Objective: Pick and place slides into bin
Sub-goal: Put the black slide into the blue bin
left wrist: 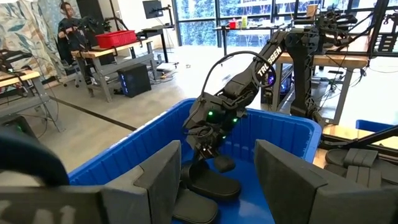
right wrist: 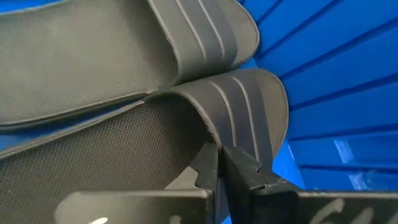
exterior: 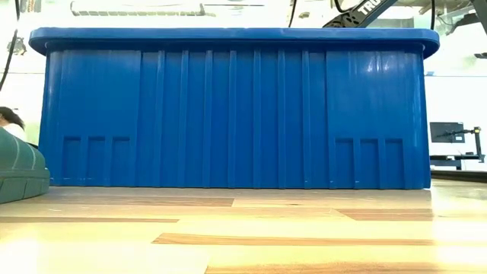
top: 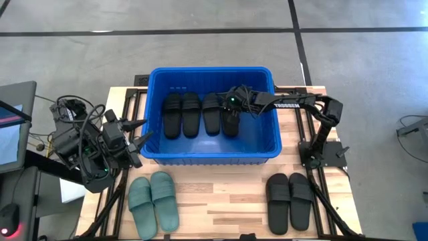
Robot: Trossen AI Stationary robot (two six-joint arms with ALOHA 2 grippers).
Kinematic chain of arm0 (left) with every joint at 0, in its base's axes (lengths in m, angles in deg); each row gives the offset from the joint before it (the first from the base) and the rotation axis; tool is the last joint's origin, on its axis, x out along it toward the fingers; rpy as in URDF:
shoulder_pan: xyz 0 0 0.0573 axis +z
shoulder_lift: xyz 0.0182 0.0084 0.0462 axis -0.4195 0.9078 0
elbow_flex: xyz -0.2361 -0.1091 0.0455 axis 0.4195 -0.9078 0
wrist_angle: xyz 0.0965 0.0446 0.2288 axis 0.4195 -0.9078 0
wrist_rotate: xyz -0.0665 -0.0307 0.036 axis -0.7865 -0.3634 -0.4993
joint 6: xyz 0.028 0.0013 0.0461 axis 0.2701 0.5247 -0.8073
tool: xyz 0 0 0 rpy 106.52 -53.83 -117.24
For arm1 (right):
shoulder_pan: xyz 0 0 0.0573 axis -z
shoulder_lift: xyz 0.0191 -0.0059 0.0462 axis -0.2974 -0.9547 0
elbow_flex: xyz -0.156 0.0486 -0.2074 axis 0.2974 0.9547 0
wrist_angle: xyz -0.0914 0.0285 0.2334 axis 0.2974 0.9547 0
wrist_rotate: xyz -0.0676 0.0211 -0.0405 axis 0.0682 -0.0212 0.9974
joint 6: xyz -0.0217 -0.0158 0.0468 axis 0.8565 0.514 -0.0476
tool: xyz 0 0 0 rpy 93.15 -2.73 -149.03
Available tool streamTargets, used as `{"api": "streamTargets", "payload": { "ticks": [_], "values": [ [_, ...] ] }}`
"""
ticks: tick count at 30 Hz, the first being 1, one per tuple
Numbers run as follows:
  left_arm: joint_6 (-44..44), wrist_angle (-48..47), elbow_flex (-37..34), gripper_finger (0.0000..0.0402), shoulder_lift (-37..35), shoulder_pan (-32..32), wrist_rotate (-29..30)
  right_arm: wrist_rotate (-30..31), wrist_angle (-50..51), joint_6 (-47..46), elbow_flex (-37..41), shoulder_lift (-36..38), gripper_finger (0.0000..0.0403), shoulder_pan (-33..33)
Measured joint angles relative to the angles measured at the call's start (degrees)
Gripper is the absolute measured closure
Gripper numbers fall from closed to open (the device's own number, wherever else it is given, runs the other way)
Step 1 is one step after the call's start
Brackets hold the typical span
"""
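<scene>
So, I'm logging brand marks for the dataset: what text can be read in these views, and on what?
"TROSSEN" on the right arm, white letters, high view.
"TR" on the right arm, cut off at the edge, low view.
"TR" on that arm, rest of the word unreadable, left wrist view.
Bin, slides: no readable text.

Low view: the large bright blue ribbed plastic bin hides everything inside it and behind it. Beside the bin, a sage green rubber slide is cut off by the frame edge, only one end visible.
</scene>
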Motion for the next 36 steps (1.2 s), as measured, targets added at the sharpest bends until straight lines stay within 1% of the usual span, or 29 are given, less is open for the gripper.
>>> {"api": "streamTargets", "payload": {
  "ticks": [4,10,13,30,33,36],
  "values": [
    [0.0,0.2,0.0,0.0209,0.0,0.0,0.0,-0.2,-0.2,0.0,0.0,0.0,0.0388,0.0],
    [0.0,0.2,0.0,0.0209,0.0,0.0,0.0,-1.0,-0.2,0.0,0.0,0.0,0.0352,0.2],
    [0.1,0.2,0.0,0.0209,0.0,0.0,0.0,-1.0,-0.2,0.0,0.0,0.0,0.0341,0.4],
    [0.0,0.1,0.0,0.0209,0.0,0.0,0.1,-1.3,0.3,0.4,0.0,0.0,0.0333,0.7],
    [0.0,-0.1,0.0,0.0209,0.0,0.0,0.1,-1.1,0.7,0.4,0.0,0.0,0.032,0.7],
    [0.0,-0.4,0.0,0.0209,0.0,0.0,0.1,-0.2,1.0,0.5,0.0,0.0,0.0298,0.8]
  ]
}}
